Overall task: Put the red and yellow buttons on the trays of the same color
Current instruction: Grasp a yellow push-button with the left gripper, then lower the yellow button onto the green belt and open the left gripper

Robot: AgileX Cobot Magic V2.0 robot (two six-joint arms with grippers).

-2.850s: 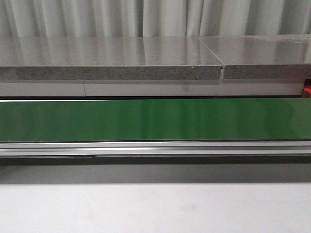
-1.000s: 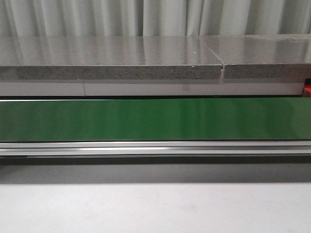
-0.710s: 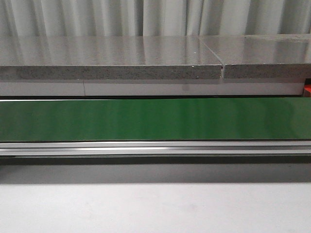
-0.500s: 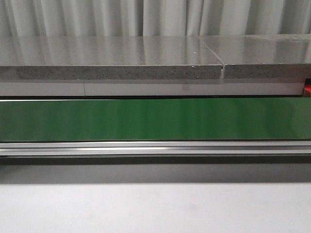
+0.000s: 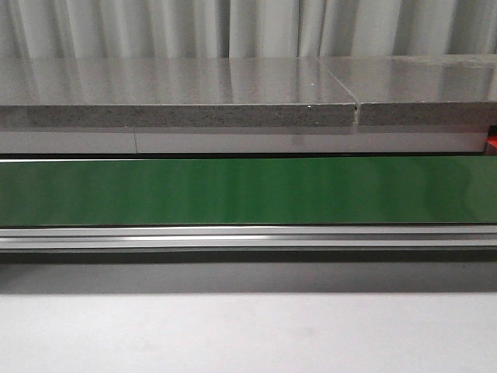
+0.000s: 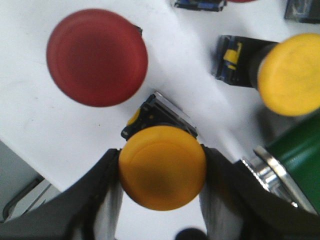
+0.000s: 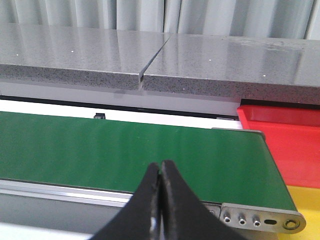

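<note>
The left gripper (image 6: 161, 200) stood closed on a yellow button (image 6: 162, 167), its 2 fingers (image 6: 102, 192) pressed against opposite sides of the round cap; the button's dark base (image 6: 152, 112) showed at 12 o'clock of the cap. On the white table (image 6: 40, 130), a red button (image 6: 96, 57) lay near the held one at about 10 o'clock, and a second yellow button (image 6: 290, 74) lay apart at about 2 o'clock, neither touching the fingers. Whether the held button had left the table could not be told. The right gripper (image 7: 161, 187) hung idle above the green conveyor belt (image 7: 125, 150), its jaws pressed together on nothing. At 3 o'clock of the belt's end sat the red tray (image 7: 285, 137), with the yellow tray (image 7: 307, 200) just nearer the robot. The front view showed only the belt (image 5: 248, 190) and a grey stone counter (image 5: 178, 93); no arm or button appeared there. Judgement: the step in hand was the pick of 1 yellow button, bound for the yellow tray. To do it well, the lift should be straight up, so the red button is not knocked. The grip bore on the cap's curved rim, which could slip or twist, so firm pressure and a slow carry are advised. Release should be low over the yellow tray, clear of the red.
</note>
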